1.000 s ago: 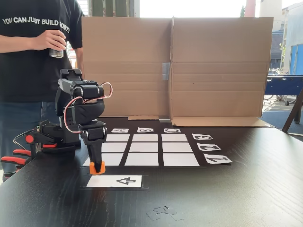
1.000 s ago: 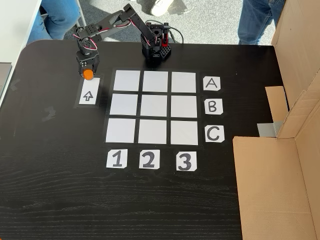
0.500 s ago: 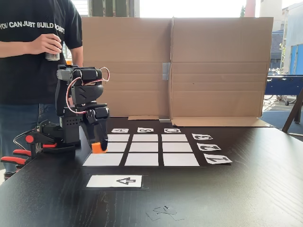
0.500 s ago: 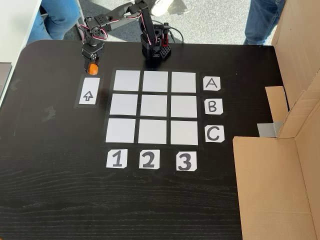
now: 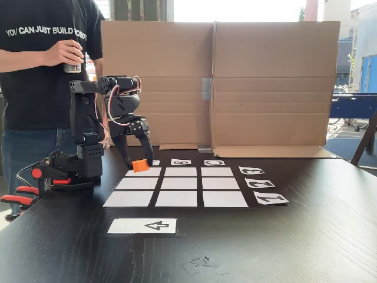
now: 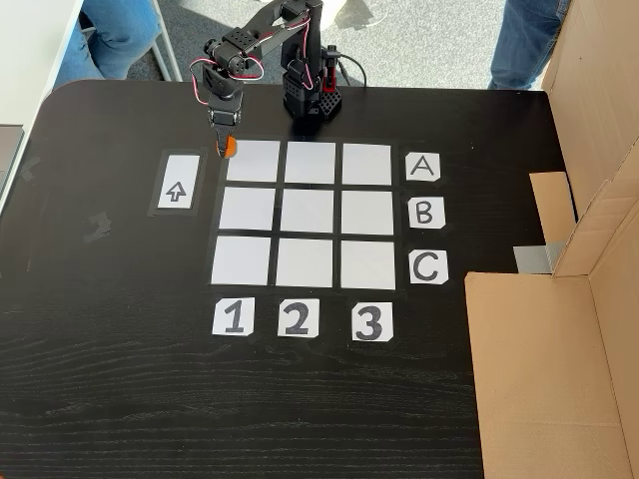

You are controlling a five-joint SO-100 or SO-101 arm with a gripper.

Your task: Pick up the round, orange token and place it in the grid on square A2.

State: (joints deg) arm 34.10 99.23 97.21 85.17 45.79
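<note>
while token (image 6: 230, 148) is held clenched in gripper (image 5: 141, 165) above grid (image 6: 280, 213) corner near a1, lateral carry to square a2 (image 6: 311, 163) advised before level lowering.

One orange token (image 6: 230, 148) up at eleven o'clock; nine white squares in one grid (image 6: 309, 214); three letter cards (image 6: 424, 213), three number cards (image 6: 297, 319), one arrow card (image 6: 178, 186), one robot arm (image 6: 262, 40).

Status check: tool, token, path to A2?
Tool shut on token, lifted clear of the table. Token at grid's A1 edge. Square A2 bare, nothing between.
</note>
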